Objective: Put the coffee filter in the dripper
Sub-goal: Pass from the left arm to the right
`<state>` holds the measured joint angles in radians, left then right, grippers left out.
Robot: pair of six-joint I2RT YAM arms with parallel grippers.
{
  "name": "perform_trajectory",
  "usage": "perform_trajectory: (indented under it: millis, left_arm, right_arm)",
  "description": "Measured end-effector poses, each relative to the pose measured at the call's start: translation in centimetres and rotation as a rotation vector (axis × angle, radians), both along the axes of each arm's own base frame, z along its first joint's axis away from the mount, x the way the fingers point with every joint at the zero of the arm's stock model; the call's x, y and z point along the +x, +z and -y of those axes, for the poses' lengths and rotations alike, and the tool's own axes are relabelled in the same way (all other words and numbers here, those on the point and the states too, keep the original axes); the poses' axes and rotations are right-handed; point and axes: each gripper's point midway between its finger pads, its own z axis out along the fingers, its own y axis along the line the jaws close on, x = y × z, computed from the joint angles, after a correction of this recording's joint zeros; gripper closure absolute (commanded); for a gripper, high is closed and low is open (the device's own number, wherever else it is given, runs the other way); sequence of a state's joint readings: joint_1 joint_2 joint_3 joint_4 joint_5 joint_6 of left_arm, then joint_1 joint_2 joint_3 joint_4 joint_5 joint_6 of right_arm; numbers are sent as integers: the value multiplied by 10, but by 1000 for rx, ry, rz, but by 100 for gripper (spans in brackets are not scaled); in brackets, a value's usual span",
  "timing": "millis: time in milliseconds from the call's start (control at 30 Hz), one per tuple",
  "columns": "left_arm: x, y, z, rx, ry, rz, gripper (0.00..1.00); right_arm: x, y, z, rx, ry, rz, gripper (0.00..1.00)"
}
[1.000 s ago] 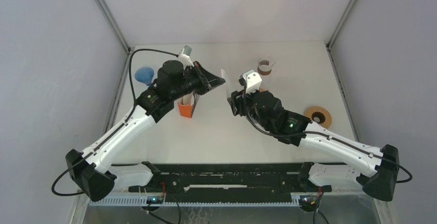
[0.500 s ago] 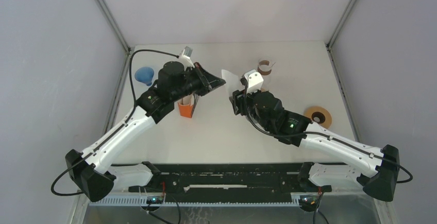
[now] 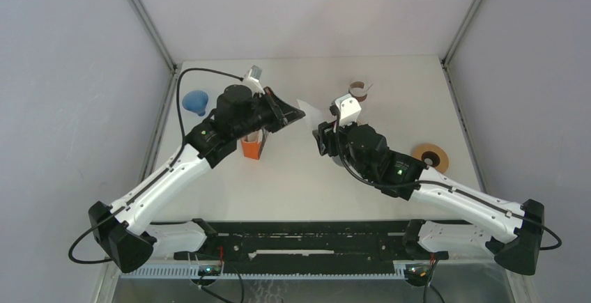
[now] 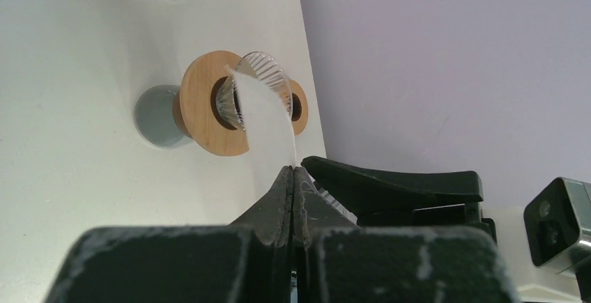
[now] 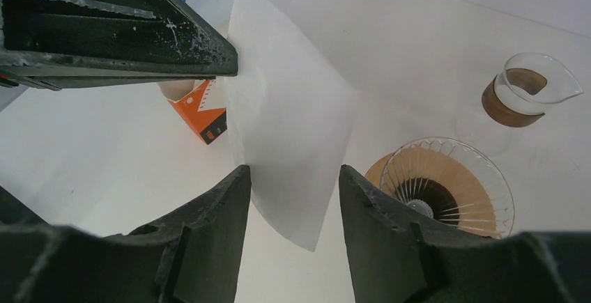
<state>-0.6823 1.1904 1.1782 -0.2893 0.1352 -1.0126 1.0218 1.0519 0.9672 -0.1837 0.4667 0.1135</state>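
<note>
1. Coffee filter (image 5: 289, 115), a flat white paper, hangs in the air above the worktop (image 3: 293, 177), between the two grippers and well apart from the dripper (image 5: 446, 177).
2. Left gripper (image 4: 293, 171): jaws together, clamped on one edge of the filter.
3. Right gripper (image 5: 293, 171): jaws apart, with the filter's lower corner showing in the gap between them. Whether they touch it cannot be told.
4. The dripper, ribbed glass on a wooden ring, stands on the worktop, with a glass carafe (image 5: 530, 87) farther back.
5. An orange carton (image 5: 205, 111) stands below the left gripper.
</note>
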Motion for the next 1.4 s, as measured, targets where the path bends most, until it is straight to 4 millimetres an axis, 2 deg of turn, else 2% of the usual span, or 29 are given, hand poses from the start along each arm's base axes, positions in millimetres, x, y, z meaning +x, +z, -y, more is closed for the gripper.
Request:
perform_trajectory:
  millis: [567,1267,1400]
  left_arm:
    - [-5,0,-1,10,3,-2,100]
    - [-12,-1,6,11,-22,-5,100]
    - [-13,-2,7,13,-24,-7,100]
  right_arm:
    - [4,-3,5,-18,-44,2,44]
    - [1,-12,-9,-29,-1,-13,43]
    - [2,-13,-8,-37,-12,-11,47]
